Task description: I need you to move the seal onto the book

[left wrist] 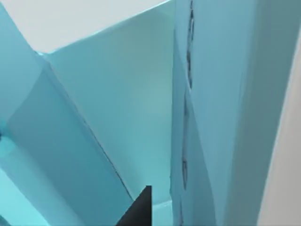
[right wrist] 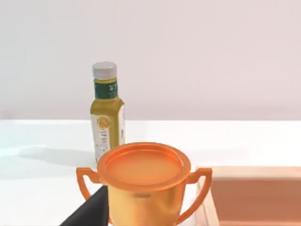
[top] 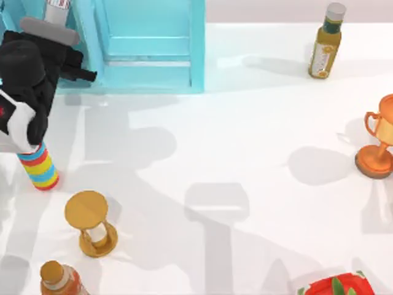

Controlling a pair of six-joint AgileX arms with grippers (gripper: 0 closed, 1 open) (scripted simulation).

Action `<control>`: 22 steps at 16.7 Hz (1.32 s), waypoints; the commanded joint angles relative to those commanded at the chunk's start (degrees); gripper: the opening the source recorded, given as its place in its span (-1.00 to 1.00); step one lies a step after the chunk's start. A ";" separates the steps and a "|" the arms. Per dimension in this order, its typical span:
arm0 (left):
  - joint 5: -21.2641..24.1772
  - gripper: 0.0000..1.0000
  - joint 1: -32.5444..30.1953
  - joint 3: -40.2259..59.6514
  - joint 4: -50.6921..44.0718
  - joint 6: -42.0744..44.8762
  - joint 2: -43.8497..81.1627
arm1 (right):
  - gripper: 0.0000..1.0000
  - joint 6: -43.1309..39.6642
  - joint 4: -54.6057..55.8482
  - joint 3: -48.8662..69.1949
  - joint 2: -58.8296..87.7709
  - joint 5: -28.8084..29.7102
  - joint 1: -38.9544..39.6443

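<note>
Left arm (top: 31,74): black, blocky body with a white segment, at the top-left of the worktop (top: 245,153), pressed up against the left flank of the light-blue shelf unit (top: 150,46). Its end effector reaches into the shelf area; a dark wedge-shaped fingertip (left wrist: 138,209) edges into the left wrist view against smooth, matte teal panels (left wrist: 117,103) meeting at sharp angles. Whether this end effector is spread or pressed together cannot be told.

The seal and the book cannot be located from these views.

Worktop: plain glossy white, carrying soft grey shadows.

Relative to the shelf unit:
- Just below its left side, under the arm, a cylinder with red, yellow and blue bands (top: 38,167).
- Further below, a golden hourglass (top: 91,222) with round disc ends, upright.
- Lower left edge, an amber bottle with tan cap (top: 58,279).
- Well to the right, a yellow-green oil bottle (top: 325,42) with grey cap and label.
- Far right, an orange metallic trophy cup (top: 379,138), two handles, round base.
- Bottom right edge, a red item with green leaves (top: 334,286).

Right wrist view: trophy cup (right wrist: 143,181) close, oil bottle (right wrist: 107,110) behind it, a pale-rimmed orange surface (right wrist: 256,197) beside the cup.
</note>
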 joint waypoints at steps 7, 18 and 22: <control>0.00 -0.96 0.00 0.00 0.00 0.00 0.00 | 1.00 0.00 0.00 0.00 0.00 0.00 0.00; -0.03 -1.00 0.25 -0.53 -0.55 0.17 -0.56 | 1.00 0.00 0.00 0.00 0.00 0.00 0.00; -0.06 -1.00 -0.13 -3.98 -6.03 -0.27 -8.55 | 1.00 0.00 0.00 0.00 0.00 0.00 0.00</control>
